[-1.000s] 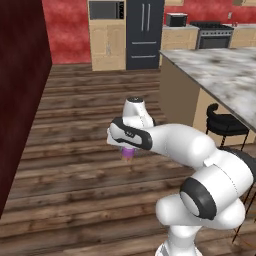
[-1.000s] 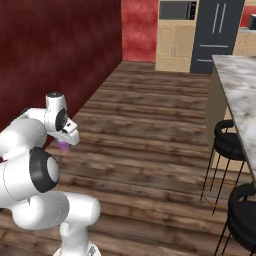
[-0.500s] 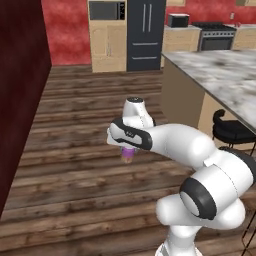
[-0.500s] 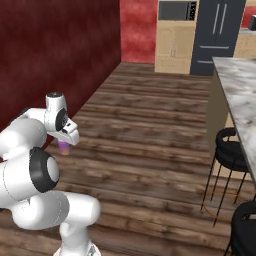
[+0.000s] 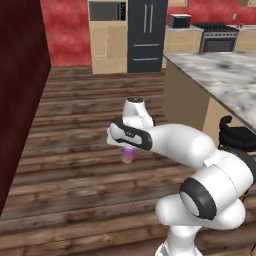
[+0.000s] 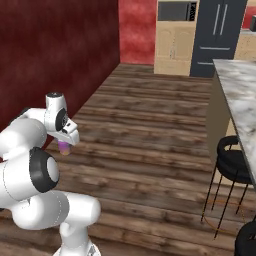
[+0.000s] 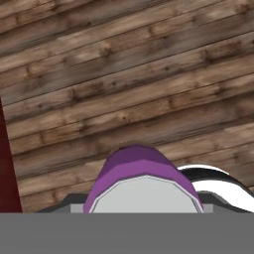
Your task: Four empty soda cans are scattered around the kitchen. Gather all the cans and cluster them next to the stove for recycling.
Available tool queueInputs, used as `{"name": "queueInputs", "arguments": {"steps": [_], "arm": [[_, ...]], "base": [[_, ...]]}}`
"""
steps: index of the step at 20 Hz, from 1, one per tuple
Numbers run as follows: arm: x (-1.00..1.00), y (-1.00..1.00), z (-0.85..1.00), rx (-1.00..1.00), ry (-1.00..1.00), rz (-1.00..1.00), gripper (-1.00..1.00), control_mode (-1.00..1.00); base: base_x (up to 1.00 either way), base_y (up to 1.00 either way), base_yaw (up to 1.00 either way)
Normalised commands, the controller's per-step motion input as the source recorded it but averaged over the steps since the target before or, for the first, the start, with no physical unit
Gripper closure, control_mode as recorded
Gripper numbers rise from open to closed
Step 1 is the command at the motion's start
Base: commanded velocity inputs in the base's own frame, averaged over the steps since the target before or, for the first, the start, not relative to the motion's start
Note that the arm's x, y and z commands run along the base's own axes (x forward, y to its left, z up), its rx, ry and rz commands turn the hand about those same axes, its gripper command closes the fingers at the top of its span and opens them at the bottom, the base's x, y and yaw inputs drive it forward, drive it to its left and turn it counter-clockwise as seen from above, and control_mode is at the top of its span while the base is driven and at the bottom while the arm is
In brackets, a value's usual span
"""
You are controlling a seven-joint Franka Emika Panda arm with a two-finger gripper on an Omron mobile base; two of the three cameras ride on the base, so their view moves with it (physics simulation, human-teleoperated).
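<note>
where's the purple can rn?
The purple can is in the end effector, hanging above the wood floor, with the dark red wall to the arm's left and the stove far ahead on the right.

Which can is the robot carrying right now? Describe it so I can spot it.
Find the white arm over the wooden floor, left of the marble island. Under its hand hangs a small purple can with a silver top, the sole purple item around.

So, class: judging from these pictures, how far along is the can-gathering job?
Done: nothing visibly clustered yet; the stove stands far off across the kitchen. In hand: the purple can hangs in the gripper above the wooden floor, seen close in the hand view. Left: carry it to the stove, then fetch the others.
</note>
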Motion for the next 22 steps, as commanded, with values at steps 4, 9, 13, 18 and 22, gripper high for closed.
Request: {"name": "queueInputs", "arguments": {"steps": [4,9,13,18,22], "arm": [[0.0,0.0,0.0,0.0,0.0,0.0,1.0,1.0],[0.0,0.0,0.0,0.0,0.0,0.0,1.0,1.0],[0.0,0.0,0.0,0.0,0.0,0.0,1.0,1.0],[0.0,0.0,0.0,0.0,0.0,0.0,1.0,1.0],[0.0,0.0,0.0,0.0,0.0,0.0,1.0,1.0]], "base": [[0.47,-0.17,0.0],[0.52,-0.19,0.0],[0.55,-0.19,0.0],[0.58,-0.21,0.0],[0.58,-0.2,0.0]]}}
